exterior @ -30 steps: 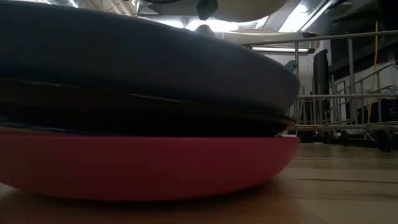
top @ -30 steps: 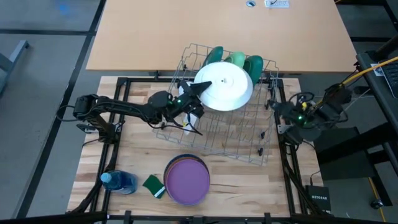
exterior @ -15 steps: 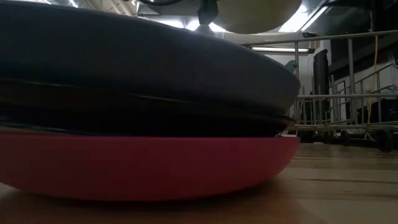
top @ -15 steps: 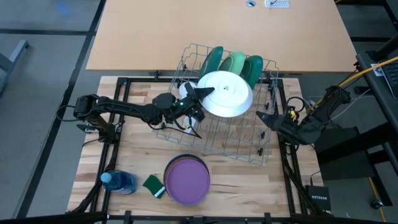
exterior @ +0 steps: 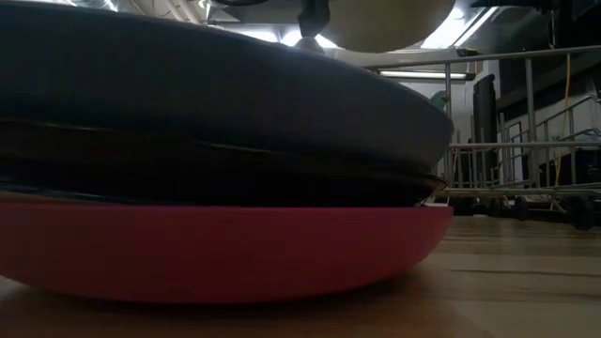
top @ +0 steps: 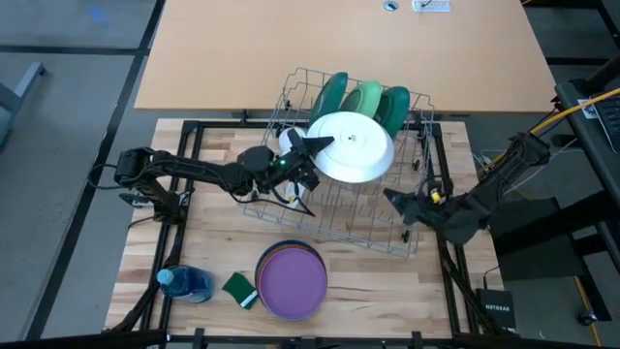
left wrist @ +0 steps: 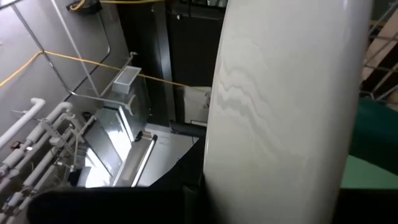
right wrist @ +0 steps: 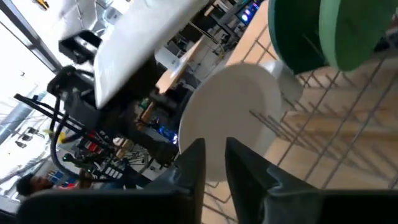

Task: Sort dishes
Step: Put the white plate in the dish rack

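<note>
My left gripper [top: 312, 143] is shut on a white plate [top: 356, 145] that it holds above the wire dish rack [top: 339, 208]. Three green plates [top: 363, 95] stand on edge in the rack's far end. A stack of plates with a purple one on top [top: 292, 281] rests on the table near the front edge; the low view shows it close up, with a red plate [exterior: 216, 253] at the bottom. My right gripper [top: 389, 198] hangs over the rack's right part. Its fingers [right wrist: 193, 165] are a narrow gap apart, with nothing between them. My left gripper pinches the white plate's rim [left wrist: 214, 168] on its left side between its two fingers. It comes in about level from the table's left. The plate is lifted clear of the rack and tilted, its underside turned partly up.
A small white mug [top: 289, 139] sits in the rack beside my left gripper. A green sponge [top: 238, 288] and a blue bottle [top: 184, 283] lie at the front left, next to the stack. The rack's upright wires [exterior: 526, 141] stand between the grippers and the table.
My right gripper has swung from the table's right edge toward the left and slightly nearer, ending over the rack's right part. The white plate has tipped a little and shifted slightly toward the near edge in my left gripper.
</note>
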{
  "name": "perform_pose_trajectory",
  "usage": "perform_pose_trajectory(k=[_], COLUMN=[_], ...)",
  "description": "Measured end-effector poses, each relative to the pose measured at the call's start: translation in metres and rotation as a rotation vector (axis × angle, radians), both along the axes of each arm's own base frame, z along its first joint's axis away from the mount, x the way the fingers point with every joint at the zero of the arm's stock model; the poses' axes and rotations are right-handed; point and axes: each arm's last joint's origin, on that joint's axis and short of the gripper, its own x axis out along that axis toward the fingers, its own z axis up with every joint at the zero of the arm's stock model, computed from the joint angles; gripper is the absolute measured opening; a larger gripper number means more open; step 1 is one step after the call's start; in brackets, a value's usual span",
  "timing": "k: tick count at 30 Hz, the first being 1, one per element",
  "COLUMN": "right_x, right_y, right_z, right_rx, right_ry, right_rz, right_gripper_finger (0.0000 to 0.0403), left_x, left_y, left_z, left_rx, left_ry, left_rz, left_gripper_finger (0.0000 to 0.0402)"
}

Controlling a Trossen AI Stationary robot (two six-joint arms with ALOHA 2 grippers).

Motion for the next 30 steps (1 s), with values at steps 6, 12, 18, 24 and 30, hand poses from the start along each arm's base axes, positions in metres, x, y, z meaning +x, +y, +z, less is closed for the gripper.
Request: perform_pose_trajectory(k=[6, 12, 18, 24, 30], right_x=[0.029, 0.062, 0.072, 0.058, 0.021], right_y=[0.01, 0.0, -0.019, -0.038, -0.061], right_z=[-0.019, -0.017, 0.006, -0.01, -0.04], right_rx=[0.046, 0.054, -0.106, -0.135, -0.039], right_ry=[0.009, -0.018, -0.088, -0.071, -0.329], right_rz=[-0.025, 0.067, 0.204, 0.176, 0.106], right_gripper_finger=[0.0013, 0.001, 0.0005, 0.0011, 0.0004], left_x=[-0.001, -0.001, -0.003, -0.007, -0.007], left_y=[0.001, 0.002, 0.004, 0.011, 0.016], left_z=[0.001, 0.0, 0.001, 0.008, 0.007], left_rx=[0.001, -0.008, 0.007, 0.012, 0.012], left_ry=[-0.003, 0.0, 0.02, -0.03, -0.026], left_rz=[0.026, 0.059, 0.164, 0.269, 0.283], left_gripper_finger=[0.0048, 0.0048, 0.0048, 0.0048, 0.0048])
